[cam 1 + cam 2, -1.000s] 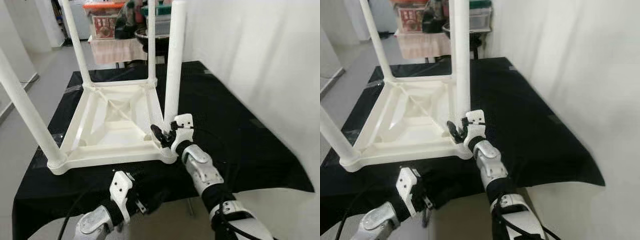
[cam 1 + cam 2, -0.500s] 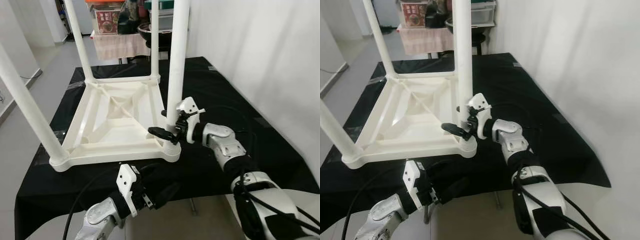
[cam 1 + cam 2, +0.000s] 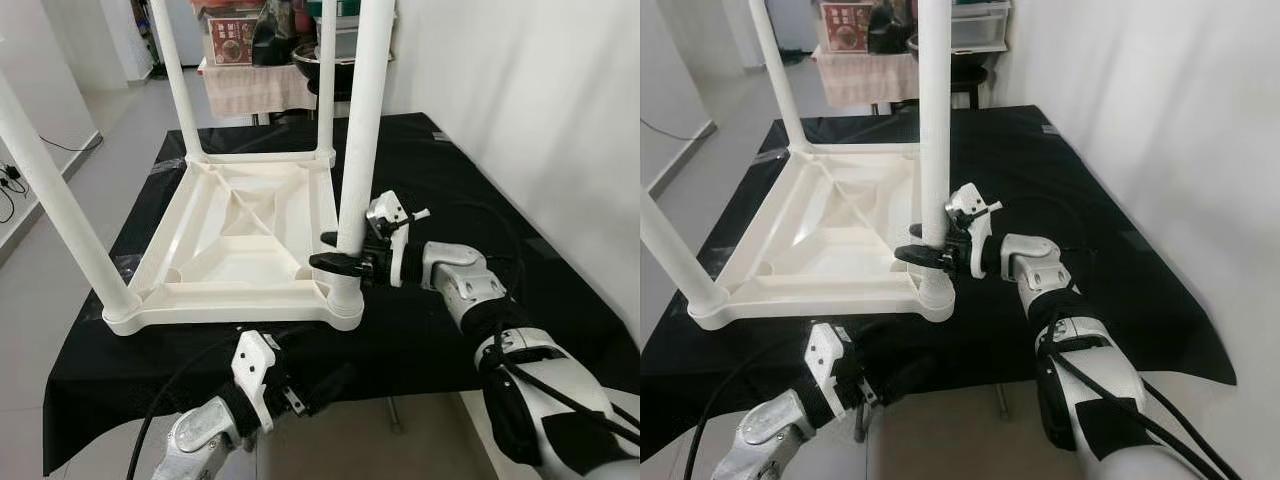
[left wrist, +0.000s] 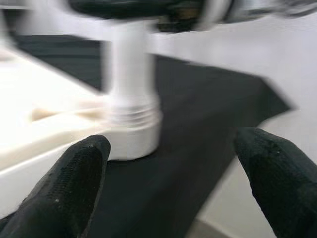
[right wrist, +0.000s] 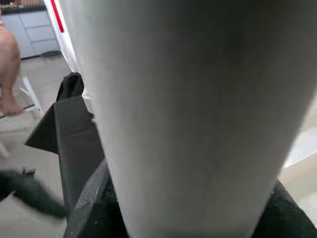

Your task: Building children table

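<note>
The right tool [image 3: 340,258] clenches the near right leg [image 3: 362,130] low down, one black finger on each side of the white tube, just above the socket where it meets the table frame [image 3: 240,235]. The white children's table lies upside down on the worktop [image 3: 470,200], which is draped in black cloth, with its four legs pointing up. Its near edge sits close to the worktop's front edge, and bare black cloth lies to the right of it. The left tool [image 3: 300,392] is held level at that front edge, higher than the worktop, fingers [image 4: 74,183] spread apart and holding nothing, aimed at the leg's socket. A white wall stands close on the right. Writing on the boxes behind is too small to read.
</note>
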### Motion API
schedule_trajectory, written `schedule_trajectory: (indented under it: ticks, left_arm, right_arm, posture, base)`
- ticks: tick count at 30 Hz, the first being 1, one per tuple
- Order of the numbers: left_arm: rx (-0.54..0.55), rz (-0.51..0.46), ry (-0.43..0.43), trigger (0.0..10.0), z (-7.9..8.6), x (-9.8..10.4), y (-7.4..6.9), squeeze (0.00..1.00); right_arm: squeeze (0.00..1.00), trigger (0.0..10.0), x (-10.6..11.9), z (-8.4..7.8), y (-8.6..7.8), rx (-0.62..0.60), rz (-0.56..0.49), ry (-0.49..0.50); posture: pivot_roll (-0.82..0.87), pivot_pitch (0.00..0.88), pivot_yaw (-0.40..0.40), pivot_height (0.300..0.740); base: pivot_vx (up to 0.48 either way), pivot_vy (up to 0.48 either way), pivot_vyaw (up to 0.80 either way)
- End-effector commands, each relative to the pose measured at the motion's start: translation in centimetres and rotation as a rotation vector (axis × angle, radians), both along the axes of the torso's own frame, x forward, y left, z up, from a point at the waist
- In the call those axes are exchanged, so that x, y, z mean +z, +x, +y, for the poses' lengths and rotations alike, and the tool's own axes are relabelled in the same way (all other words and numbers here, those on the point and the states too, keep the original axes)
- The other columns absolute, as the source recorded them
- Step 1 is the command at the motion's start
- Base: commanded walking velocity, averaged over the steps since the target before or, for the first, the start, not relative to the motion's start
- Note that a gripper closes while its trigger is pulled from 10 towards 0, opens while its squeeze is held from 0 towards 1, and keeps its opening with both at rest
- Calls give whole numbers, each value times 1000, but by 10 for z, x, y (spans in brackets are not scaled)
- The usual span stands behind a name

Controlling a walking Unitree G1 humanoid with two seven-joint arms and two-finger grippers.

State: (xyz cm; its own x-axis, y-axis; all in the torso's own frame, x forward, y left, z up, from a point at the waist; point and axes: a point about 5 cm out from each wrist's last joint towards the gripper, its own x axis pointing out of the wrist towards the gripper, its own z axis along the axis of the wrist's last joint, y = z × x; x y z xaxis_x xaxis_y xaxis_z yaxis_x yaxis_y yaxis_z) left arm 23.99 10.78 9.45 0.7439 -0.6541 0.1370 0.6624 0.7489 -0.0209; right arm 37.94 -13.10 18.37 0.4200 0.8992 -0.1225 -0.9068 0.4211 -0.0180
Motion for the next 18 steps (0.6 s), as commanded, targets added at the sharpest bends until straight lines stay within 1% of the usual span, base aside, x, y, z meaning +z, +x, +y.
schedule_trajectory:
  ticks: [1,2,3,4,5,7,8,9,10,11,13,14,15,17,18]
  left_arm:
    - [62,-4,23,10000,6,-3,-2,0]
    - [62,-4,23,10000,6,-3,-2,0]
    - [96,11,21,10000,13,-6,-3,0]
    - [96,11,21,10000,13,-6,-3,0]
    - [100,18,18,10000,14,-7,-3,0]
    - [79,21,29,10000,12,-8,-3,0]
    - [79,21,29,10000,12,-8,-3,0]
    - [72,25,28,10000,12,-8,-4,0]
    - [72,25,28,10000,12,-8,-4,0]
    - [71,25,29,10000,12,-9,-5,0]
    - [71,25,29,10000,12,-9,-5,0]
    - [72,34,19,10000,12,-9,-5,0]
    - [71,39,13,10000,12,-9,-5,0]
    - [71,39,13,10000,12,-9,-5,0]
    - [67,43,11,10000,12,-9,-4,0]
  right_arm:
    - [0,0,-20,-6,-6,-13,62,-8]
    - [0,0,-20,-6,-6,-13,62,-8]
    - [0,0,-33,-20,-9,-106,73,-13]
    - [0,0,-33,-20,-9,-106,73,-13]
    - [0,0,-38,-25,-10,-149,75,-19]
    - [0,0,-50,-34,-9,-315,72,-66]
    - [0,0,-50,-34,-9,-315,72,-66]
    - [0,0,-63,-35,-9,-455,85,-106]
    - [0,0,-63,-35,-9,-455,85,-106]
    - [0,0,-77,-36,-11,-663,93,-137]
    - [0,0,-77,-36,-11,-663,93,-137]
    - [0,0,-98,-21,-25,-823,144,-88]
    - [0,0,-109,-7,-39,-919,181,-52]
    - [0,0,-109,-7,-39,-919,181,-52]
    - [0,0,-111,0,-46,-979,183,-27]
  posture:
    - [-2,0,-9,740]
    - [-2,0,-9,740]
    - [-1,0,-4,740]
    - [-1,0,-4,740]
    - [-1,0,-4,740]
    - [-5,0,-3,740]
    - [-5,0,-3,740]
    - [-7,0,-13,740]
    - [-7,0,-13,740]
    - [-8,0,-16,740]
    - [-8,0,-16,740]
    - [-17,0,-10,740]
    - [-35,0,6,740]
    - [-35,0,6,740]
    - [-43,0,13,740]
  base:
    - [0,0,0]
    - [0,0,0]
    - [0,0,0]
    - [0,0,0]
    - [0,0,0]
    - [0,0,0]
    - [0,0,0]
    - [0,0,0]
    - [0,0,0]
    - [0,0,0]
    - [0,0,0]
    - [0,0,0]
    - [0,0,0]
    - [0,0,0]
    - [0,0,0]
